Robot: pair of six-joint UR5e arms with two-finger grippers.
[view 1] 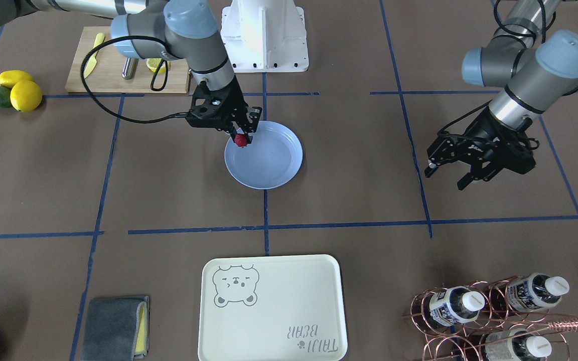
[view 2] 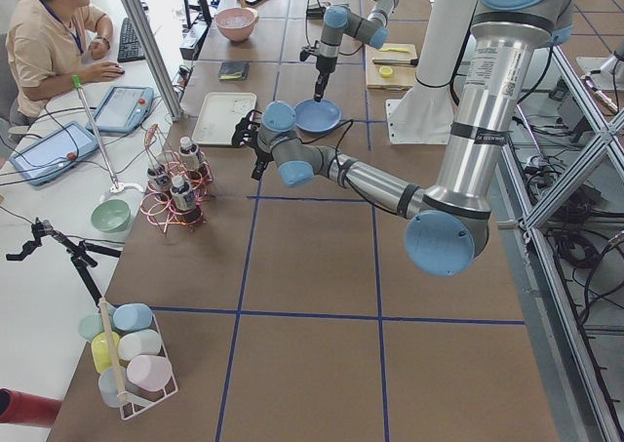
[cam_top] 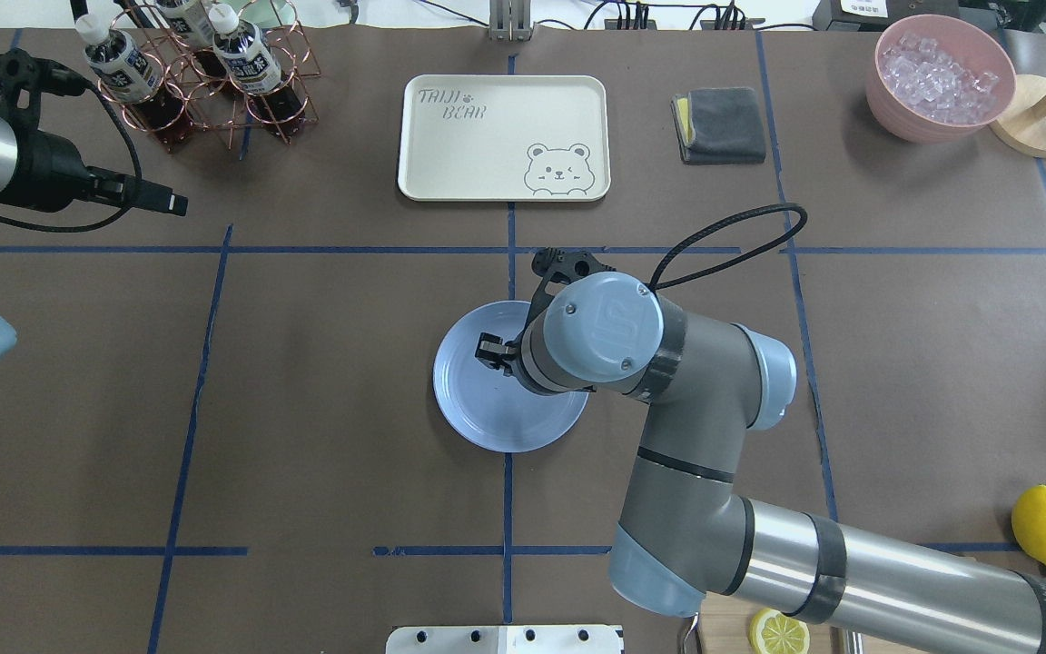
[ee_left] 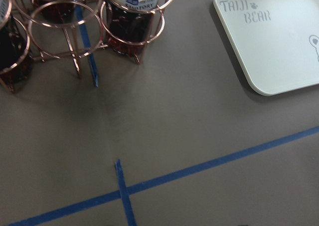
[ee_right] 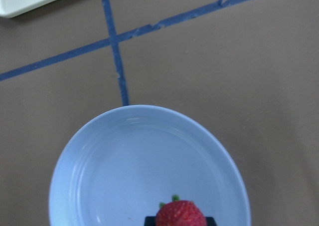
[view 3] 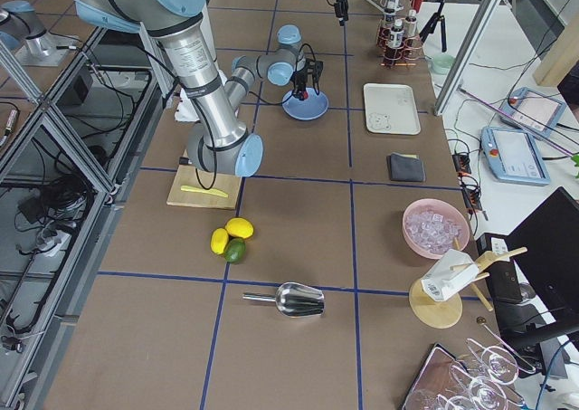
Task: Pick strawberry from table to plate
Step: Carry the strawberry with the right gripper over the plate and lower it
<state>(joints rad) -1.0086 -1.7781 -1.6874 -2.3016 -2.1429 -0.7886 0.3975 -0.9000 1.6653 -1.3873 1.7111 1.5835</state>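
The red strawberry (view 1: 241, 140) with its green cap is pinched between the fingers of my right gripper (view 1: 242, 134), which is shut on it. It hangs just above the light blue plate (view 1: 271, 163), over the part inside the rim. The right wrist view shows the strawberry (ee_right: 180, 214) at its lower edge, with the plate (ee_right: 139, 161) bare beneath it. From overhead the wrist hides the berry, and only the plate (cam_top: 487, 413) and part of the right gripper (cam_top: 490, 351) show. My left gripper (view 1: 445, 179) hovers open over the brown table (view 1: 349, 190), far from the plate.
A cream bear-print tray (view 1: 269, 306) lies beyond the plate, with a grey cloth (view 1: 113, 326) and a copper bottle rack (view 1: 489, 311) to either side. A cutting board (view 1: 118, 65), lemons (view 1: 25, 95) and the white robot base (view 1: 264, 35) sit on the robot's side.
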